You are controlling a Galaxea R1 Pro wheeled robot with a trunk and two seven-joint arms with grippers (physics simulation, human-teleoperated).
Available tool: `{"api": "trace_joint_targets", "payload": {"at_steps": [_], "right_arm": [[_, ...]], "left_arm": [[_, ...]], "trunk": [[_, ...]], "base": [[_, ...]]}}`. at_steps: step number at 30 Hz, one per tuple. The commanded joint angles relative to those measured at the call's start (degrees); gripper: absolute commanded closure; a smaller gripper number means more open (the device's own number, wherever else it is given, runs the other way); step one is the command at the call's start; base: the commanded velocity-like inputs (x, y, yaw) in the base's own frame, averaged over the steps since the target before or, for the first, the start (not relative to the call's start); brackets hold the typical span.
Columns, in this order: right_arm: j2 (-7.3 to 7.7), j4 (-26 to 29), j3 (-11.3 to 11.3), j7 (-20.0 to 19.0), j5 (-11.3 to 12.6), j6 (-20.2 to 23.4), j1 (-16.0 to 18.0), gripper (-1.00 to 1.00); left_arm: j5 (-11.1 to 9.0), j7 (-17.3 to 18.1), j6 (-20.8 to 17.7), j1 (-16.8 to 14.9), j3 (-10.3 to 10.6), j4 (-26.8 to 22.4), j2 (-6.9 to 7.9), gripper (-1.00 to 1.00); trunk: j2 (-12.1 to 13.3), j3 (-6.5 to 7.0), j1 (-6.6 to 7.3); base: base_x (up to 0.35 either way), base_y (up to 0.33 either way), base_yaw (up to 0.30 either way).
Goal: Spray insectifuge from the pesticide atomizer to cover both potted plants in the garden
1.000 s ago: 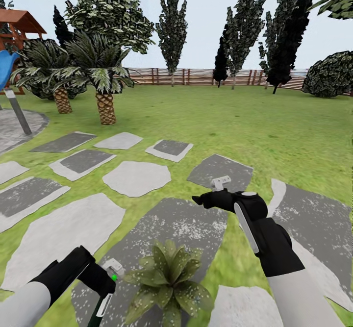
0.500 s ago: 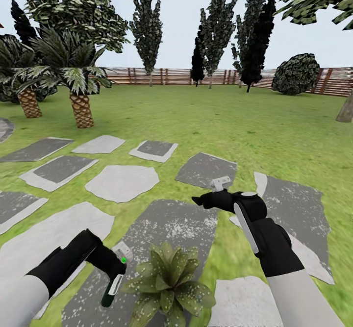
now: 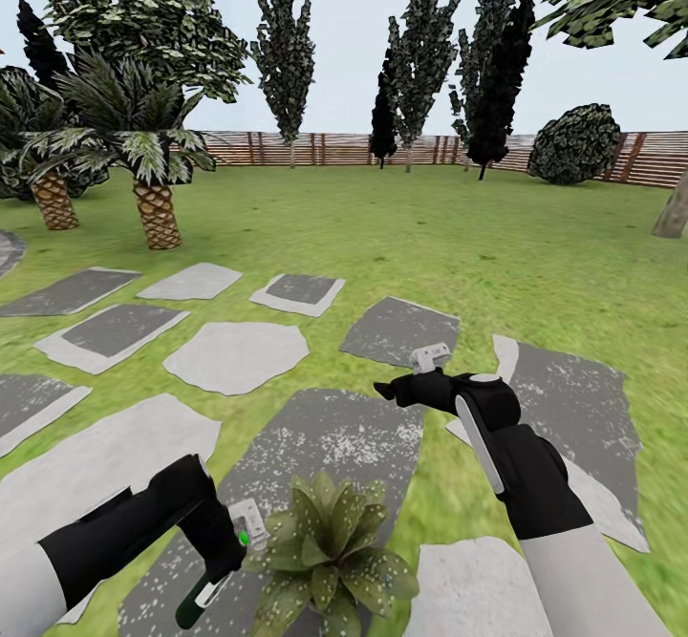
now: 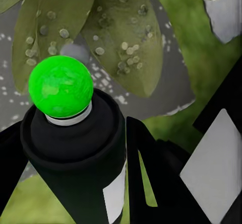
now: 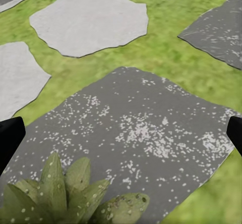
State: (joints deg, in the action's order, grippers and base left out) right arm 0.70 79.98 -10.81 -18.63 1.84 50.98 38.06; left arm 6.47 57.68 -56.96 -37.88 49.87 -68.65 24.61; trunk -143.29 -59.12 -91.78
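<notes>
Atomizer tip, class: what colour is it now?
Bright green, seen best in the left wrist view: the pesticide atomizer has a round green tip.

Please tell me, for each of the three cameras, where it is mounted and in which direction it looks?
Head view: from the robot's head, forward and down over the garden; shows left gripper holding the pesticide atomizer, and right gripper.
Left wrist view: on the left arm, looking along the atomizer's green tip at speckled leaves.
Right wrist view: on the right arm, facing down at a grey paving slab; dark fingers at the edges.
Shared: all three see the potted plant.
</notes>
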Motion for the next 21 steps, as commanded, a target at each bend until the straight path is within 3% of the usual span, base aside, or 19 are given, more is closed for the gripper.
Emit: {"api": "trace_joint_targets", "payload": {"at_steps": [1,6,9,16,18,21], "right_arm": [[0.0,0.0,0.0,0.0,0.0,0.0,0.0,-1.0],[0.0,0.0,0.0,0.0,0.0,0.0,0.0,-1.0],[0.0,0.1,0.2,0.0,0.0,0.2,0.0,-1.0],[0.0,0.1,0.4,-0.1,0.0,0.6,0.0,-1.0],[0.0,0.1,0.4,-0.1,0.0,0.6,0.0,-1.0],[0.0,0.1,0.4,-0.1,0.0,0.6,0.0,-1.0]], "left_arm": [[0.0,0.1,0.0,0.0,0.0,0.0,-0.09,1.0],[-0.1,0.1,-0.1,0.0,-0.1,0.7,-0.34,1.0],[-0.1,-0.2,0.0,0.0,-0.5,3.7,-0.53,1.0],[-0.1,-0.5,0.0,-0.1,-0.6,6.1,-0.96,1.0],[-0.1,-0.8,0.4,-0.1,-0.8,10.3,-2.79,1.0],[-0.1,-1.7,0.7,-0.2,-1.1,12.7,-3.75,1.0]], "trunk": [[0.0,0.0,0.0],[0.0,0.0,0.0],[0.0,0.0,0.0],[0.0,0.0,0.0],[0.0,0.0,0.0],[0.0,0.0,0.0]], "base": [[0.0,0.0,0.0],[0.0,0.001,0.0],[0.0,0.203,-0.023],[0.0,0.294,-0.265],[0.0,0.301,-0.292],[0.0,0.301,-0.292]]}}
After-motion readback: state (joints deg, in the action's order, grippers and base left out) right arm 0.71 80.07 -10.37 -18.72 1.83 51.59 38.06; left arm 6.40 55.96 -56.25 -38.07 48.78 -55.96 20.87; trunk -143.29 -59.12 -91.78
